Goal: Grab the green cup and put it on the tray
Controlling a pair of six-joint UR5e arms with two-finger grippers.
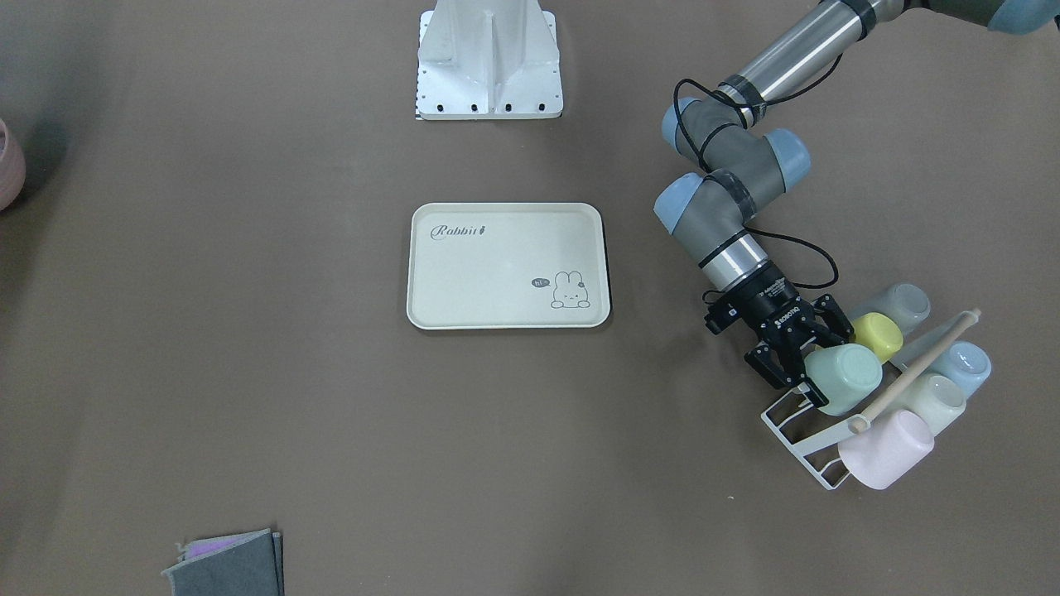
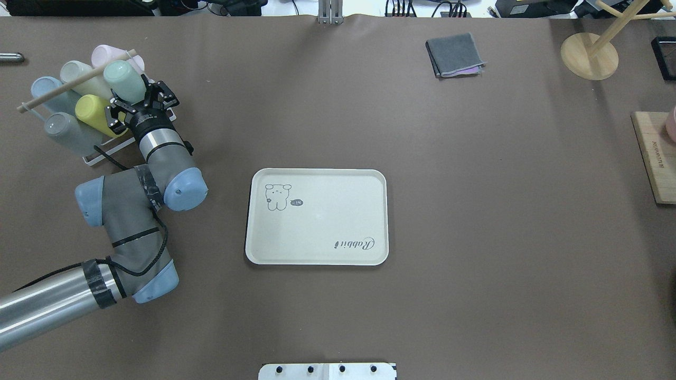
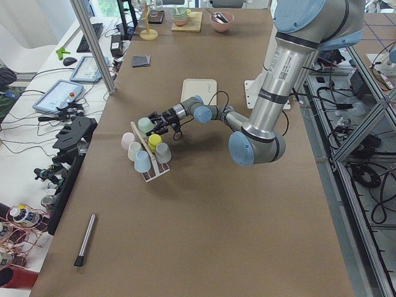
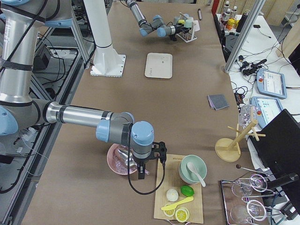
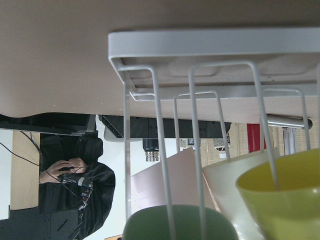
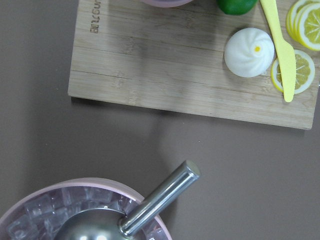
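The green cup [image 1: 846, 378] hangs tilted on the white wire rack [image 1: 793, 432] with several other pastel cups. It also shows in the overhead view [image 2: 123, 78] and at the bottom of the left wrist view [image 5: 180, 223]. My left gripper [image 1: 818, 364] [image 2: 136, 96] is gripping, with one finger on each side of the green cup's closed end. The cream tray [image 1: 497, 273] [image 2: 327, 221] lies flat mid-table with nothing on it. My right gripper [image 4: 140, 172] hangs over a pink bowl far from the tray; it is open.
A yellow-green cup [image 1: 879, 334] sits right beside the green one, near a wooden dowel [image 1: 911, 374]. A folded grey cloth [image 2: 455, 54], a wooden stand [image 2: 589, 55] and a cutting board [image 2: 655, 158] lie on the far side. The pink bowl of ice holds a metal scoop [image 6: 160, 197].
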